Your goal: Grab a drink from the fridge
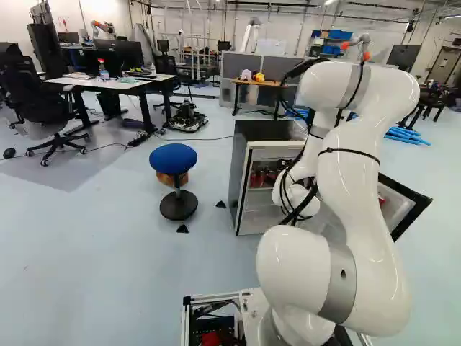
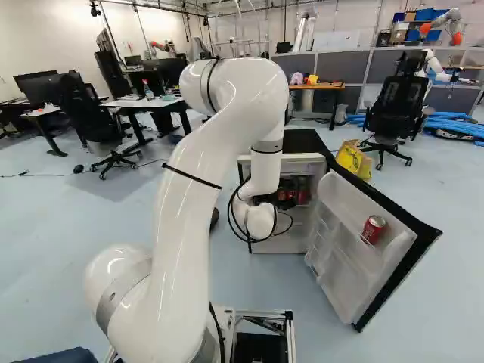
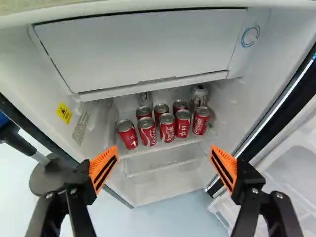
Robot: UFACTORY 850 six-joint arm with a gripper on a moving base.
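The fridge (image 2: 304, 141) is seen open, its door (image 2: 342, 261) swung toward four o'clock in the right base view. The gripper (image 2: 281, 203) is spread; red cans (image 3: 167, 128) are shelved at its twelve o'clock, a silver can (image 3: 199, 95) revealed only by the wrist view.

My white jointed arm (image 1: 360, 169): smooth, glossy shell, satin grey bands
My orange finger pads (image 3: 102, 168): matt, ribbed, rubbery
Red cylindrical drink cans (image 3: 167, 127): glossy painted metal, bare shiny lids
White boxy fridge interior (image 3: 143, 49): smooth plastic, soft sheen
White moulded door lining, right side of the right base view (image 2: 340, 261): smooth, semi-gloss plastic
Round blue stool seat, left of centre in the left base view (image 1: 173, 158): matt cloth
Pale blue floor (image 1: 86, 252): smooth, faintly shiny
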